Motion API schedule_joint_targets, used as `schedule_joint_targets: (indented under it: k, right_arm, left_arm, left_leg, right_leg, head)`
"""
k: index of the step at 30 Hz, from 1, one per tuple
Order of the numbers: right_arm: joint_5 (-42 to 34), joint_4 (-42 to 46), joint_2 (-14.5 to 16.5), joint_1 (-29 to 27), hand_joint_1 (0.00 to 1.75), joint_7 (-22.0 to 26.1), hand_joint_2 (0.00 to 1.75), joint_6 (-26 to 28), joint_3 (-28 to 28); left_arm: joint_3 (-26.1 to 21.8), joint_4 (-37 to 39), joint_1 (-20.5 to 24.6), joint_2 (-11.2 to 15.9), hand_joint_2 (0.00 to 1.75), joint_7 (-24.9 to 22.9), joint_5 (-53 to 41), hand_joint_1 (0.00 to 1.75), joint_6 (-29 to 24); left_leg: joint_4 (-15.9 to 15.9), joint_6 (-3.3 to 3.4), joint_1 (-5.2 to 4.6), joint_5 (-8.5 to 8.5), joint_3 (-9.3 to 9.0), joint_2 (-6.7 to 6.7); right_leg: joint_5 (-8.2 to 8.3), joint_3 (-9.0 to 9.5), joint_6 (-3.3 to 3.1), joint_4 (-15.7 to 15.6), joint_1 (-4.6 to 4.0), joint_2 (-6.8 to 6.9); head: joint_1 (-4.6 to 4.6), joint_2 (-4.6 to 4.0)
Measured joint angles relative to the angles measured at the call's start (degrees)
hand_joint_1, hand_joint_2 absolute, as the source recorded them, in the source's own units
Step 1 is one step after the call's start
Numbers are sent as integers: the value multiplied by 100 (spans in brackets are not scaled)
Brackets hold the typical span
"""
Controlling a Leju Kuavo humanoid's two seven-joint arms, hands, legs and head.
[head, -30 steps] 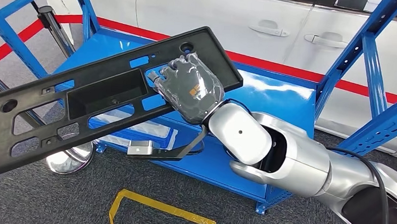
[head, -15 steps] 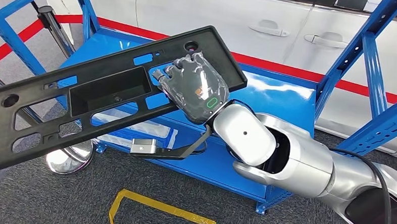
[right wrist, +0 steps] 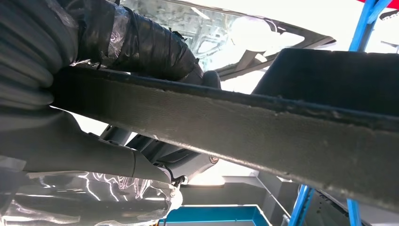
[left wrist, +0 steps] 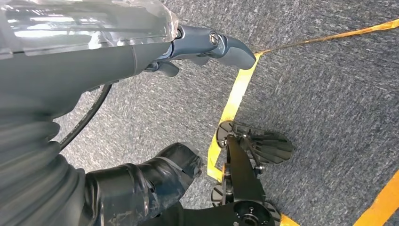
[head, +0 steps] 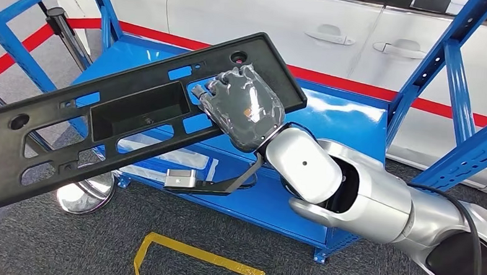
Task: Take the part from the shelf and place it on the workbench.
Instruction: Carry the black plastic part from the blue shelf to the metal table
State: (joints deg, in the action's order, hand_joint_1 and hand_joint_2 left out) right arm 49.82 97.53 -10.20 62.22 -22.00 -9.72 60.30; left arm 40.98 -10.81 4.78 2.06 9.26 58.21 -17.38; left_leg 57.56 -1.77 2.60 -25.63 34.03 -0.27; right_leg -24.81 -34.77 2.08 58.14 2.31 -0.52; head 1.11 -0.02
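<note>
The right hand (head: 245,110) grips the long black part (head: 130,117) near its end, above the blue shelf (head: 347,126). The left hand (left wrist: 141,183) hangs over the carpet (left wrist: 329,94), fingers apart, holding nothing.

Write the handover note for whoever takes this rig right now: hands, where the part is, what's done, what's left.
Right hand: grips the long black part near one end, fingers over its upper face. The right wrist view shows the part's edge clamped between fingers and thumb.
Left hand: hangs by the robot's side above the grey carpet, holding nothing, fingers apart.
Part: held in the air, tilted, above the blue shelf unit, touching none of it as far as the head view shows. Its far end runs out of frame.
Done: part is picked up.
Left: carry it to the workbench and set it down.
</note>
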Motion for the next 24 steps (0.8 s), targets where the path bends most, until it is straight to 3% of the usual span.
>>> schedule_joint_targets:
  k: [4, 6, 9, 10, 11, 12, 14, 15, 17, 20, 22, 24]
  right_arm:
    - [-1, 7, -6, -7, 175, 15, 175, 5, -20]
    - [-8, 16, -22, -11, 175, 37, 175, 20, -43]
    - [-24, 32, -42, -45, 175, 84, 175, 120, -69]
    - [-25, 40, -48, -76, 175, 98, 175, 160, -74]
    - [-25, 49, -59, -108, 175, 110, 175, 187, -79]
    - [-25, 57, -72, -128, 175, 120, 175, 201, -83]
    - [-21, 77, -93, -140, 175, 127, 175, 202, -96]
    - [-19, 89, -97, -137, 175, 128, 175, 192, -107]
    - [-17, 121, -101, -132, 175, 126, 175, 167, -136]
    - [-25, 151, -113, -133, 175, 108, 175, 142, -174]
    - [-31, 157, -115, -133, 175, 101, 175, 140, -194]
    - [-28, 157, -115, -140, 175, 98, 175, 144, -204]
  left_arm:
    - [0, 2, 6, 7, 175, 19, 2, 0, 0]
    - [0, 2, 11, 6, 175, 30, 2, 0, 1]
    - [1, 2, 12, 4, 175, 36, 2, 0, 2]
    - [2, 2, 12, 5, 175, 36, 2, 0, 1]
    - [3, 2, 12, 5, 175, 36, 2, 0, -1]
    - [3, 2, 10, 5, 175, 36, 2, 0, -2]
    - [4, 3, 6, 4, 175, 36, 1, 0, -3]
    - [5, 3, 6, 4, 175, 35, -1, 0, -2]
    - [7, 4, 9, 3, 175, 39, -1, 0, -7]
    - [9, 4, 10, -5, 175, 47, -3, 0, -20]
    - [10, 4, 18, -10, 175, 51, -7, 0, -27]
    - [15, 4, 24, -6, 175, 55, -14, 0, -35]
  left_leg:
    - [-45, 94, -15, 10, -29, 1]
    - [-217, 144, 2, 80, -148, 18]
    - [-310, 177, 10, 109, -232, 36]
    - [-302, 179, 8, 98, -235, 34]
    - [-287, 175, 10, 80, -239, 29]
    - [-263, 163, 16, 56, -242, 21]
    - [-193, 116, 32, -8, -241, 3]
    - [-143, 76, 23, -45, -227, -4]
    - [-96, -2, 5, -85, -197, -10]
    - [-54, -87, 19, -155, -180, 2]
    - [384, -94, 23, -404, 22, 13]
    - [1162, -76, -3, -710, 423, 14]
  right_leg:
    - [16, 42, 67, -51, 9, -1]
    - [-93, -3, 79, 101, -6, 15]
    - [-539, -494, 45, 1078, -22, 30]
    - [-596, -649, 42, 1342, -23, 31]
    - [-545, -719, 37, 1423, -21, 32]
    - [-394, -683, 31, 1286, -18, 33]
    - [-5, -411, 10, 635, -15, 34]
    - [91, -276, -11, 342, -27, 30]
    - [91, -167, -67, 107, -63, 27]
    - [54, -142, -181, 88, -75, 26]
    - [49, -96, -255, 52, -65, 30]
    - [27, -73, -300, 54, -99, 32]
  head:
    - [4, 0]
    - [-20, 0]
    - [-59, 0]
    - [-62, 0]
    - [-62, 0]
    - [-66, 0]
    - [-72, 0]
    - [-77, 0]
    - [-74, 0]
    - [-53, 0]
    - [-31, 0]
    - [-10, 0]
